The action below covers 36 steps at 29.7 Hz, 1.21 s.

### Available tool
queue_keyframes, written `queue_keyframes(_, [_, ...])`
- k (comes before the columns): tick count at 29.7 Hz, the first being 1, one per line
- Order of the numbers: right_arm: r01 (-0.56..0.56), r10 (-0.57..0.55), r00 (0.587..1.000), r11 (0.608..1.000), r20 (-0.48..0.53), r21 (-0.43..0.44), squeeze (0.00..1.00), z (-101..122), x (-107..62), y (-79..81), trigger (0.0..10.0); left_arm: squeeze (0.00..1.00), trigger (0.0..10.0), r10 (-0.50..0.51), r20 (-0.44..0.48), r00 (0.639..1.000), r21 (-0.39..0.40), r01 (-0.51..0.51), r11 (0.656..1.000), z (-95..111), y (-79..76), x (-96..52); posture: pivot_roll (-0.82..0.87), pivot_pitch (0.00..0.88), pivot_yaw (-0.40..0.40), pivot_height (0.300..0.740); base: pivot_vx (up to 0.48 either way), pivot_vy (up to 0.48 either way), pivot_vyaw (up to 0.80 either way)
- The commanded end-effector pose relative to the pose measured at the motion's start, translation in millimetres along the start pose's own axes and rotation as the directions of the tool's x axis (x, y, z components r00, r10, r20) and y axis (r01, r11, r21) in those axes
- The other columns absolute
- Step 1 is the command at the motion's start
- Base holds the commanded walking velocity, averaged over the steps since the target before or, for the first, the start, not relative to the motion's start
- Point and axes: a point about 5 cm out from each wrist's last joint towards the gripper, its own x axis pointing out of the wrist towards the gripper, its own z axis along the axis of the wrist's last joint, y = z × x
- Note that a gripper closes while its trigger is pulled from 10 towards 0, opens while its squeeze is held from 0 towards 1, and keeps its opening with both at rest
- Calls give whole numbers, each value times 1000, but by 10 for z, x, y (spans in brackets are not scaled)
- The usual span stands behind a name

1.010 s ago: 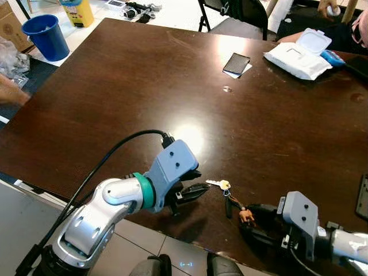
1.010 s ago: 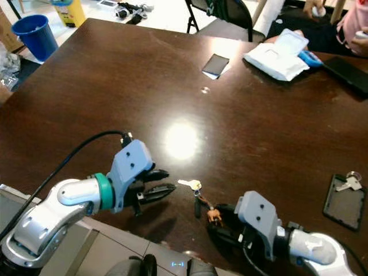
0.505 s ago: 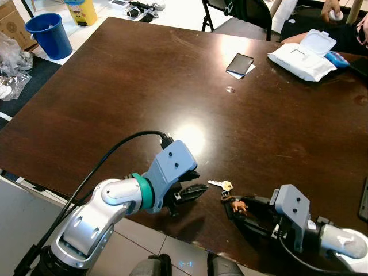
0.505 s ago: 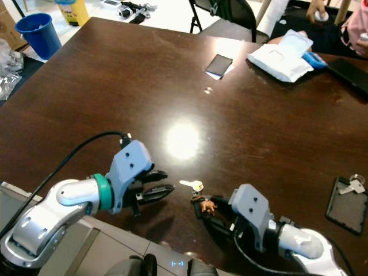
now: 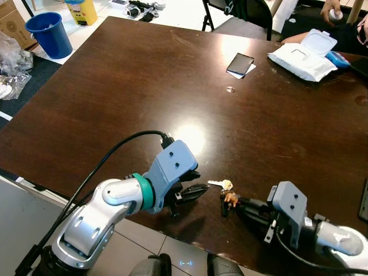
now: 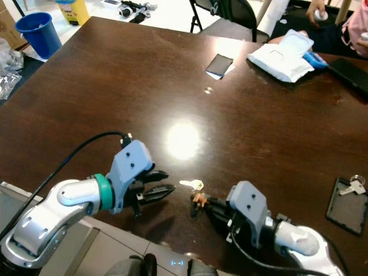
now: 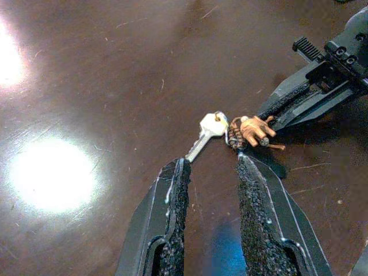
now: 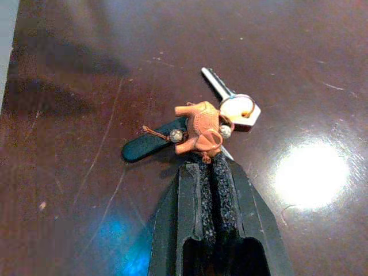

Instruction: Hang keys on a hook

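One bunch of keys (image 5: 225, 190) lies on the dark brown desk (image 5: 144, 86) near its front edge: a silver key, a black fob and a small orange charm (image 8: 199, 130) on one ring. Two tools flank it. The right tool (image 8: 210, 164) has its fingers pressed together, tips touching the charm from the bunch's right. The left tool (image 7: 210, 167) hovers just left of the keys, its fingers narrowly parted and holding nothing, the key blade pointing into their gap. Far beyond the keys lie one black phone (image 5: 237, 62) and one white wipes pack (image 5: 303, 57).
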Motion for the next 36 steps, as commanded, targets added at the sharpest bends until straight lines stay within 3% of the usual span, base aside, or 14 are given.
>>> queue_keyframes(1, [0, 0, 1000, 1000, -10, 11, 0, -50, 16, 34, 10000, 0, 10000, -5, -6, 1000, -14, 5, 1000, -17, -18, -23, -67, 183, 162, 740, 0, 0, 0])
queue_keyframes(9, [74, -73, 995, 997, 63, -18, 0, 124, 53, -72, 10000, 0, 10000, -5, -7, 1000, -12, 5, 1000, -12, -12, -26, -66, 186, 167, 740, 0, 0, 0])
queue_keyframes(10, [98, -95, 990, 995, 105, -28, 0, 231, 68, -102, 10000, 0, 10000, -5, -6, 1000, -12, 5, 1000, -10, -14, -24, -66, 186, 169, 740, 0, 0, 0])
queue_keyframes(12, [193, -178, 948, 981, 263, -33, 0, 603, 121, -187, 10000, 0, 10000, 16, 19, 1000, -5, -15, 1000, 54, 24, 3, -67, 182, 173, 740, 0, 0, 0])
queue_keyframes(14, [228, -209, 924, 973, 319, -23, 0, 734, 136, -209, 10000, 0, 10000, 33, 37, 999, 3, -33, 999, 102, 64, 20, -66, 180, 173, 740, 0, 0, 0])
queue_keyframes(20, [299, -278, 871, 954, 405, 12, 0, 910, 176, -247, 10000, 0, 10000, 121, 96, 988, 26, -124, 992, 277, 269, 69, -65, 179, 172, 740, 0, 0, 0])
queue_keyframes(21, [344, -332, 834, 938, 440, 55, 0, 965, 205, -277, 10000, 0, 10000, 179, 120, 977, 37, -185, 982, 362, 409, 75, -64, 177, 174, 740, 0, 0, 0])
queue_keyframes(23, [344, -332, 834, 938, 440, 55, 0, 965, 205, -277, 10000, 0, 10000, 179, 120, 977, 37, -185, 982, 362, 409, 75, -64, 177, 174, 740, 0, 0, 0])
queue_keyframes(26, [413, -423, 762, 901, 490, 136, 0, 1052, 283, -297, 10000, 0, 10000, 351, 201, 915, 54, -368, 928, 640, 837, -34, -46, 169, 183, 740, 0, 0, 0])
queue_keyframes(29, [430, -446, 747, 890, 493, 154, 0, 1072, 294, -295, 10000, 0, 10000, 389, 226, 893, 57, -411, 910, 715, 928, -89, -42, 168, 185, 740, 0, 0, 0])
queue_keyframes(31, [478, -507, 703, 856, 499, 197, 0, 1095, 314, -335, 10000, 0, 10000, 445, 265, 855, 71, -477, 876, 793, 1021, -157, -26, 161, 192, 740, 0, 0, 0])
queue_keyframes(34, [491, -525, 689, 845, 499, 211, 0, 1105, 319, -345, 10000, 0, 10000, 459, 276, 844, 73, -495, 866, 815, 1046, -173, -26, 161, 192, 740, 0, 0, 0])
queue_keyframes(35, [495, -537, 681, 839, 498, 226, 0, 1104, 353, -332, 10000, 0, 10000, 497, 301, 814, 63, -537, 841, 859, 1078, -231, -11, 147, 195, 740, 0, 0, 0])
queue_keyframes(36, [495, -537, 681, 839, 498, 226, 0, 1104, 353, -332, 10000, 0, 10000, 497, 301, 814, 63, -537, 841, 859, 1078, -231, -11, 147, 195, 740, 0, 0, 0])
